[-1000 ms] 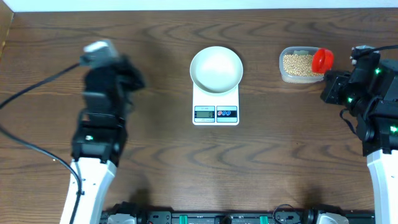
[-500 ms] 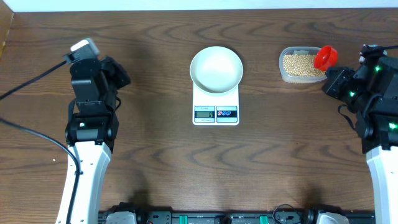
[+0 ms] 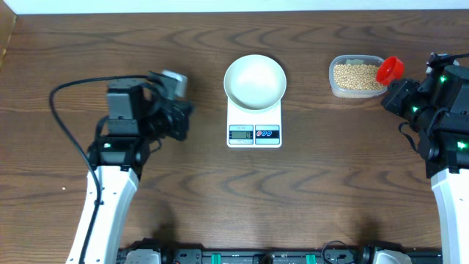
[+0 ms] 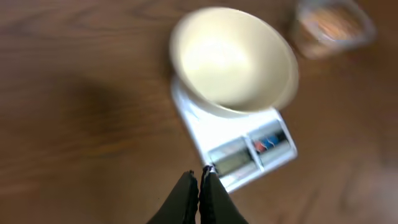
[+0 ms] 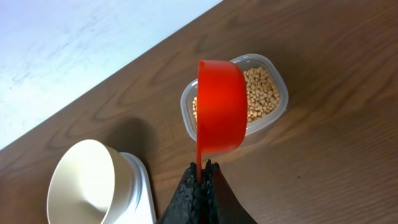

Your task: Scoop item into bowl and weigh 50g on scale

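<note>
Wood-grain brown table (image 3: 330, 183) is what everything's parked on. The white scale (image 3: 254, 133) is found just ahead of the left gripper (image 4: 199, 180), a bit off to its right, with the grey display and buttons on the edge nearest those fingers. The white bowl (image 3: 254, 81) is set on the scale's far end, beyond the display as seen from the left gripper, and it looks empty. That left gripper is pinched fully closed with nothing held, fingertips touching each other, hovering over bare wood. Over on the other side, the clear plastic tub (image 3: 352, 94) is seen straight ahead of the right gripper (image 5: 203, 171), while the bowl and scale are off to its left. The right gripper is clamped tight on the handle of the red scoop (image 5: 221, 106), which is held out in front of it, above the tub. Tan beans (image 5: 264, 96) are piled inside the tub; whether any are in the scoop can't be told.
</note>
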`<state>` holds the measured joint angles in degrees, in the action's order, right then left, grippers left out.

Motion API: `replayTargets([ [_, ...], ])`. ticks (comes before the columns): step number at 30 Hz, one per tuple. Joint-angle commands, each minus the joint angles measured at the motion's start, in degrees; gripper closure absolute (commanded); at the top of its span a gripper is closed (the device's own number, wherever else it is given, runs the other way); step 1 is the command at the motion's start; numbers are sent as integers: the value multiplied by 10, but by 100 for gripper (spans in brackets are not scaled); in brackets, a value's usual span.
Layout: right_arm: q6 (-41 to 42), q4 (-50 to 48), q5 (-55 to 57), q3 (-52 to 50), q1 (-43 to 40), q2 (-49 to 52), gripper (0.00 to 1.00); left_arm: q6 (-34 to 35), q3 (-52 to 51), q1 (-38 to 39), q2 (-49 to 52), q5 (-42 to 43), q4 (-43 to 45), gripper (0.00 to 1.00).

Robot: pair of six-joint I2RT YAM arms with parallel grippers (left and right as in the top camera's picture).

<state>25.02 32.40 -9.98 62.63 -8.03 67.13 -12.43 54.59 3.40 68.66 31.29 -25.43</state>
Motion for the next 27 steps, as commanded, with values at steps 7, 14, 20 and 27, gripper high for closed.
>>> replayTargets([
  [7,2,6,10,12,-3,1,99,-137,-2,72,2,-22,-11,92],
  [14,2,7,11,12,-3,1,99,-137,-2,72,2,-22,-13,73],
  [20,-3,17,11,12,-3,1,99,-137,-2,72,2,-22,-20,8],
  [27,-11,34,11,12,-3,1,99,-137,-2,72,2,-22,-37,8],
])
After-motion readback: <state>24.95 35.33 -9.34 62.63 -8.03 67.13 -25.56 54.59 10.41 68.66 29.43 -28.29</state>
